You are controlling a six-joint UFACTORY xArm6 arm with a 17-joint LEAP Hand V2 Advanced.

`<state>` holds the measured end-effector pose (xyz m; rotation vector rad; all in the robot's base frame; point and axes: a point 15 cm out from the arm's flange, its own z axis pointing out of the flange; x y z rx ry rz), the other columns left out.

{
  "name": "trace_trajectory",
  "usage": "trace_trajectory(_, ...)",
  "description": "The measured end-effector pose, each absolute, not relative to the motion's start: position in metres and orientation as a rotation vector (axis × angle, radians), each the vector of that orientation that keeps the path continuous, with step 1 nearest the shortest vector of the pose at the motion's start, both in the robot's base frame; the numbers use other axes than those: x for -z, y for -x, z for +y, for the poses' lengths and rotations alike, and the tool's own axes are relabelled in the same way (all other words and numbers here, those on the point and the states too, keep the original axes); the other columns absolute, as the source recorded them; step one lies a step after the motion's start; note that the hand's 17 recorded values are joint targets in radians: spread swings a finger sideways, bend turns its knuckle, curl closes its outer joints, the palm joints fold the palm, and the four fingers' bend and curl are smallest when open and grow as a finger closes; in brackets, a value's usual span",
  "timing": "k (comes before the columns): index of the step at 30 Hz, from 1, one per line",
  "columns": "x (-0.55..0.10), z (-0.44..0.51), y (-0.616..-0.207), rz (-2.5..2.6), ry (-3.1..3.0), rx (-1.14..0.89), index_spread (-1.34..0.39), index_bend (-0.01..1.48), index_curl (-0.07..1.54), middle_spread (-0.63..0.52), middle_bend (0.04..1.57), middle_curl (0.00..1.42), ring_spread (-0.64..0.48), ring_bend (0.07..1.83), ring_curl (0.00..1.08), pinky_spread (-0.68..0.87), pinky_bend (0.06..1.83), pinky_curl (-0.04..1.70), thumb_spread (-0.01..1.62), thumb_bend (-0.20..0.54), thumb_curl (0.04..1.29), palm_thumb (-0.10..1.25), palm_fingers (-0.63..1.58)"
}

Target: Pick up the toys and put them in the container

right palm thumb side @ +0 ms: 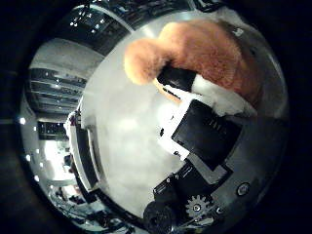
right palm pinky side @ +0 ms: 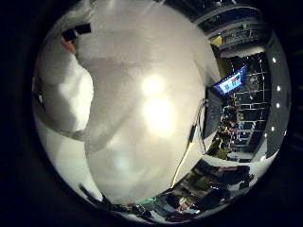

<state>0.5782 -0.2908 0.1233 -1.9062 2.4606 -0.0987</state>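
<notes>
1. I saw a pale, glossy counter (right palm pinky side: 142,156) catching bright overhead glare.
2. A lit monitor (right palm pinky side: 231,82) stood at its far edge.
3. Beyond it, the dark room held ceiling spotlights (right palm pinky side: 276,88) and shelving (right palm thumb side: 51,83).

The hand (right palm thumb side: 204,146) was built of boxy black blocks edged with white plates. A small metal gear with teeth sat beside a round black knob, and round screw heads dotted the dark housing nearby.

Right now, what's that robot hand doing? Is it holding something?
Right hand: shut on the orange plush toy, fingers curled against it.
</notes>
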Motion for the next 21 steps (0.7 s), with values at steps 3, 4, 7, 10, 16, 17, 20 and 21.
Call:
trace_trajectory(3, -0.171, -0.288, -0.558, 2.474, 1.916, 0.054, -0.20, 1.09, 0.62, -0.10, 1.20, 0.62, -0.16, 1.33, 0.57, -0.25, 1.21, 0.66, 0.99, -0.018, 0.41, 0.83, 1.30)
trace_trajectory(4, -0.191, -0.286, -0.555, 2.464, 1.919, 0.071, -0.19, 1.10, 0.62, -0.10, 1.21, 0.62, -0.16, 1.35, 0.57, -0.24, 1.22, 0.68, 0.99, -0.020, 0.41, 0.83, 1.28)
trace_trajectory(7, -0.225, -0.264, -0.538, 2.419, 1.980, 0.047, -0.19, 1.12, 0.63, -0.10, 1.23, 0.62, -0.16, 1.36, 0.57, -0.23, 1.22, 0.69, 1.00, -0.017, 0.42, 0.84, 1.27)
trace_trajectory(10, -0.250, -0.238, -0.510, 2.392, 2.016, 0.030, -0.18, 1.14, 0.62, -0.10, 1.25, 0.61, -0.16, 1.38, 0.57, -0.22, 1.22, 0.73, 1.00, -0.021, 0.43, 0.85, 1.26)
trace_trajectory(16, -0.296, -0.159, -0.465, 2.266, 2.130, 0.069, -0.18, 1.16, 0.61, -0.10, 1.27, 0.59, -0.16, 1.40, 0.56, -0.21, 1.20, 0.79, 1.01, -0.022, 0.44, 0.84, 1.25)
trace_trajectory(17, -0.300, -0.141, -0.459, 2.232, 2.161, 0.074, -0.18, 1.16, 0.61, -0.10, 1.28, 0.59, -0.16, 1.40, 0.56, -0.21, 1.20, 0.79, 1.01, -0.022, 0.44, 0.84, 1.25)
trace_trajectory(20, -0.301, -0.081, -0.444, 2.118, 2.268, 0.059, -0.18, 1.17, 0.61, -0.10, 1.29, 0.59, -0.16, 1.41, 0.55, -0.21, 1.19, 0.81, 1.01, -0.022, 0.44, 0.84, 1.24)
trace_trajectory(21, -0.299, -0.063, -0.440, 2.094, 2.292, 0.047, -0.18, 1.17, 0.60, -0.10, 1.29, 0.58, -0.16, 1.41, 0.55, -0.21, 1.18, 0.82, 1.01, -0.022, 0.44, 0.84, 1.24)
